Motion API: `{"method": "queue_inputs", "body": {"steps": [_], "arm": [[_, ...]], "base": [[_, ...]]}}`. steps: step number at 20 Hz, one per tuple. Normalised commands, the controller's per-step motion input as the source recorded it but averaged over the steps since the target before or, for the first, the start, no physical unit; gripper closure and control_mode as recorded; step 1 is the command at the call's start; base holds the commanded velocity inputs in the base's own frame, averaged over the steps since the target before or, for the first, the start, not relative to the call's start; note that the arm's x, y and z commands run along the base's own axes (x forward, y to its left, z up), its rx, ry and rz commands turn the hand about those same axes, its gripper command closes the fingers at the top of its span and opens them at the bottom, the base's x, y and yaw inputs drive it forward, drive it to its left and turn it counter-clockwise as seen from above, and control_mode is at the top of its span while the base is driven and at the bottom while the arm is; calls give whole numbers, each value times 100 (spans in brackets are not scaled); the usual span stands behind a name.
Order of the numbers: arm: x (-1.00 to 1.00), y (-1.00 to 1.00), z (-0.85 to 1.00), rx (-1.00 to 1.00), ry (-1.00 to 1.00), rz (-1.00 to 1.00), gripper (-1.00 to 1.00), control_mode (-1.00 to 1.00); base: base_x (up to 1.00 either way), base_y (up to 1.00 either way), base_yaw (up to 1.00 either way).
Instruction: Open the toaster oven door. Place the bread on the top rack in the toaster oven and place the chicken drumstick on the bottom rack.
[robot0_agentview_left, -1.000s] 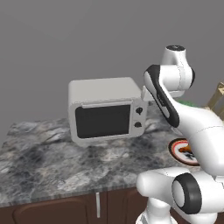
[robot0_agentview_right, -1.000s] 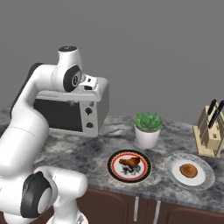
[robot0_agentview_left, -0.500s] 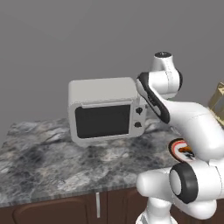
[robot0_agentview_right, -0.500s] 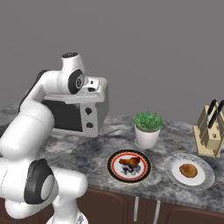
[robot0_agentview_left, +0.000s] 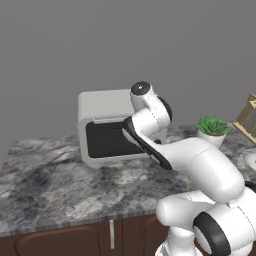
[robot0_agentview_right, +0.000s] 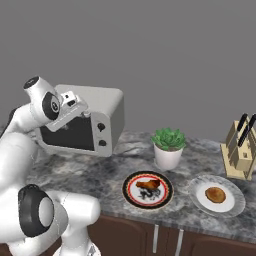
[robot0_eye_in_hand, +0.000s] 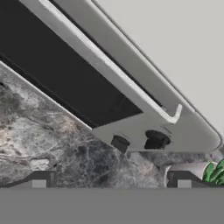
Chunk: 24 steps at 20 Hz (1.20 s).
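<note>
Moved: since the earlier frames the scene has stayed in place in both base views, so the cameras have not moved; only the arm has swung in front of the toaster oven (robot0_agentview_right: 92, 120).
Pincer: the pincer (robot0_eye_in_hand: 111, 178) is seen in the hand view with its two dark tips spread wide apart and nothing between them; it is held above the desk (robot0_agentview_left: 55, 185) just in front of the oven's knob strip.
Door: the toaster oven door (robot0_eye_in_hand: 65, 72) is shut, its dark glass framed in light grey, with a pale handle bar along its upper edge.
Oven: a light-grey box with rounded corners is set at the back of the desk near the wall; two black knobs (robot0_eye_in_hand: 155, 140) are seen on the front strip.
Open room: bare marble desk lies in front of the oven and to its left; a potted plant (robot0_agentview_right: 168, 147) stands close on its right.
Food: the chicken drumstick (robot0_agentview_right: 148, 185) lies on a red-rimmed plate (robot0_agentview_right: 131, 192), and the bread (robot0_agentview_right: 215, 194) on a white plate (robot0_agentview_right: 197, 197), both near the desk's front edge.
Hidden: the racks cannot be made out behind the dark glass; in the left base view the door's right part is covered by the arm.
</note>
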Motion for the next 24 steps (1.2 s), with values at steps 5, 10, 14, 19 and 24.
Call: {"method": "queue_inputs", "body": {"steps": [5, 10, 14, 19, 24], "arm": [[53, 84, -21, -24, -8, 11, -100, -100], [39, 40, 2, -4, -8, -3, -100, -100], [36, 9, 7, -5, -13, 0, -100, -100], [40, 8, 0, -1, -16, -1, -100, -100], [-3, 0, 0, -9, -17, 0, -100, -100]], "base": [[0, 0, 0], [0, 0, 0], [0, 0, 0], [0, 0, 0], [0, 0, 0]]}}
